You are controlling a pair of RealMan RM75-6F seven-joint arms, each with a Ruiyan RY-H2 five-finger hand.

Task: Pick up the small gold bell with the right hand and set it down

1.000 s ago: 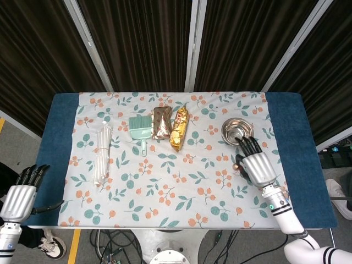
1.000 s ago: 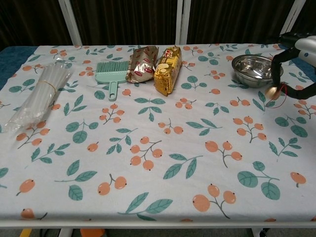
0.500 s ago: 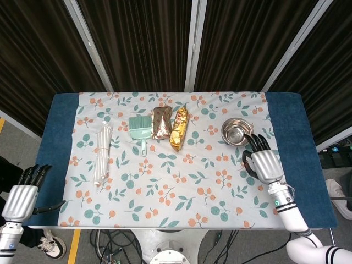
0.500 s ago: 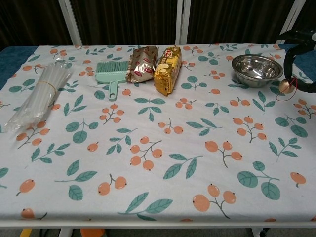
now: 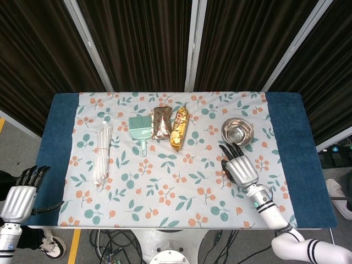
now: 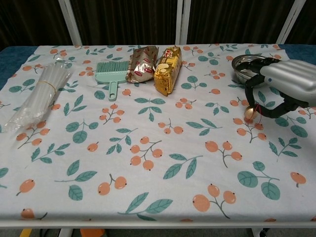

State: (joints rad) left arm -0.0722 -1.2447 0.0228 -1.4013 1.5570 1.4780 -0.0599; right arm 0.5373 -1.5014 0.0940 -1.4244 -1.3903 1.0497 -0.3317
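Floral tablecloth (image 6: 148, 163), dark curtains behind. My right hand (image 6: 289, 81) pinches the small gold bell (image 6: 250, 113), which hangs just in front of the steel bowl (image 6: 242, 63), low over the cloth. I judge a slow vertical descent best, parting the fingers only once the bell rests, so it cannot roll.

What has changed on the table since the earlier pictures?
The right hand, gripping the gold bell, swung first toward the table's right edge, then back toward the middle, in front of the steel bowl. The bell stayed in its grip throughout. The left hand, brush, snack packs and straw bundle stayed put.
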